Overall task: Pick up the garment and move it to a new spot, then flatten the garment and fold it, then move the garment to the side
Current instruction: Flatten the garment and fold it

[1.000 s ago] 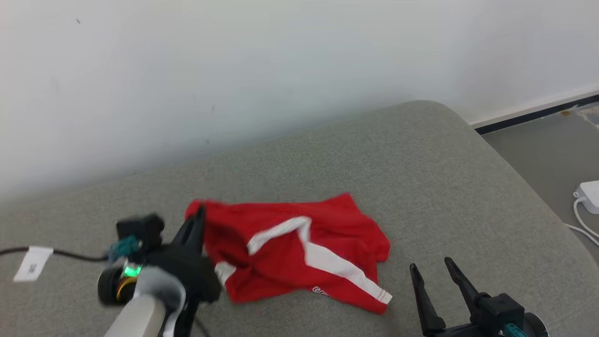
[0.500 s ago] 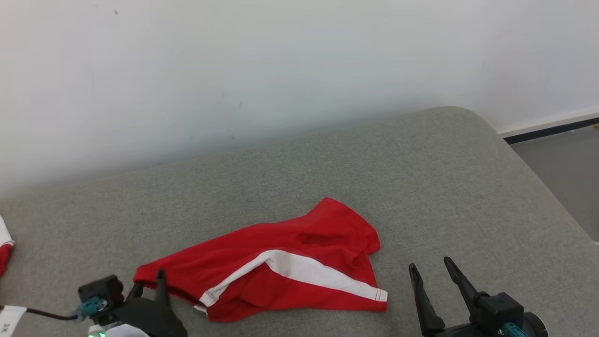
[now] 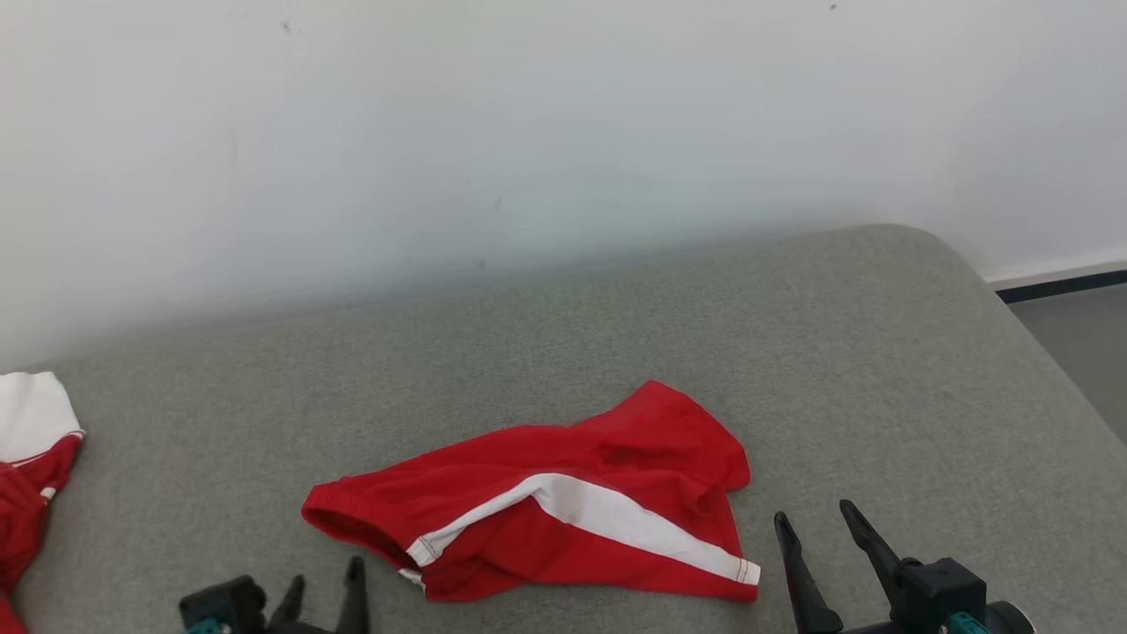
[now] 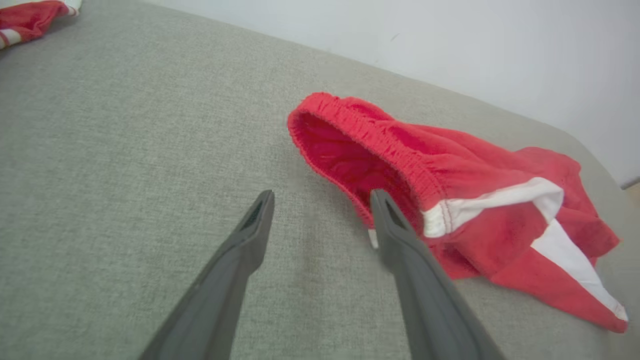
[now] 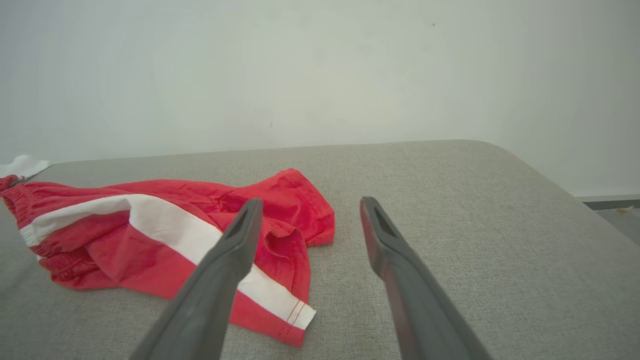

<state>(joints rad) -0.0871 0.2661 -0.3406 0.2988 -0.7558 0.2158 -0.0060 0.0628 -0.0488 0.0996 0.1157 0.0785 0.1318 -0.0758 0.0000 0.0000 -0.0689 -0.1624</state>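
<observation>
Since one second ago, the left gripper has let go of the red shorts and drawn back to the lower edge of the head view. The head camera has also shifted over that second. The shorts, then bunched and lifted at one end, now lie stretched out low on the grey upholstered surface.

Left gripper: fingers spread wide, holding nothing. In the left wrist view one finger stands just beside the elastic waistband; contact cannot be confirmed. The other finger is over bare upholstery.

Right gripper: fingers spread, empty, near the hem end of the shorts and apart from them in the head view. In the right wrist view one finger overlaps the shorts in line of sight.

Shorts: at rest near the front middle of the surface, waistband towards the robot's left, leg hems towards its right. A white side stripe runs along them. The fabric is creased and partly folded over itself, not flat.

A second red and white garment lies at the left edge, well apart. A white wall stands behind, and grey floor shows at the right.
</observation>
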